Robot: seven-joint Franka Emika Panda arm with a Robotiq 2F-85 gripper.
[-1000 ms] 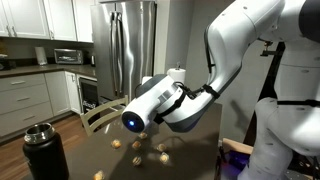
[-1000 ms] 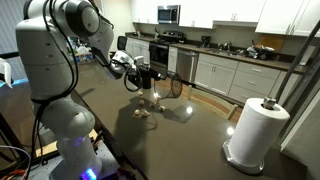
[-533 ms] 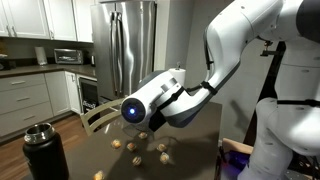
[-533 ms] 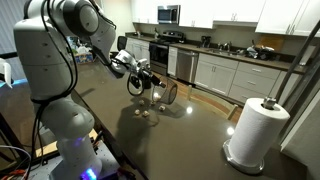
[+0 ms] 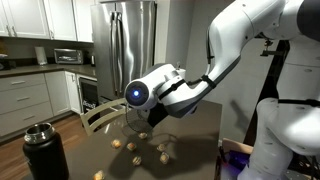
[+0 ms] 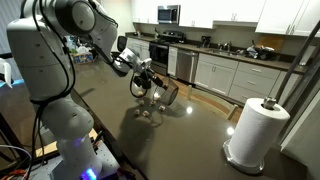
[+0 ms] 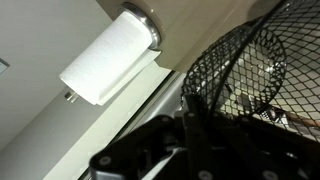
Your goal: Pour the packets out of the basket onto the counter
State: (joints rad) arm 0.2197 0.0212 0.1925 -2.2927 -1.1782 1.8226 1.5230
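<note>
My gripper [image 6: 152, 82] is shut on the rim of the dark wire mesh basket [image 6: 168, 93] and holds it tipped on its side above the dark brown counter [image 6: 195, 135]. In the wrist view the mesh bowl [image 7: 245, 60] fills the upper right, just past the dark fingers [image 7: 190, 125]; whether any packets are left inside I cannot tell. Several small tan packets [image 5: 135, 147] lie loose on the counter [image 5: 195, 150] below the arm; they also show in an exterior view [image 6: 148, 112] under the basket.
A black flask with a metal rim [image 5: 45, 152] stands near the counter's edge. A white paper towel roll [image 6: 255, 130] stands at the opposite end and shows in the wrist view [image 7: 105, 60]. A wooden chair back [image 5: 97, 117] is behind the counter.
The gripper has swung the basket further over and along the counter, tilting it more. The same packets lie spread on the counter below it.
</note>
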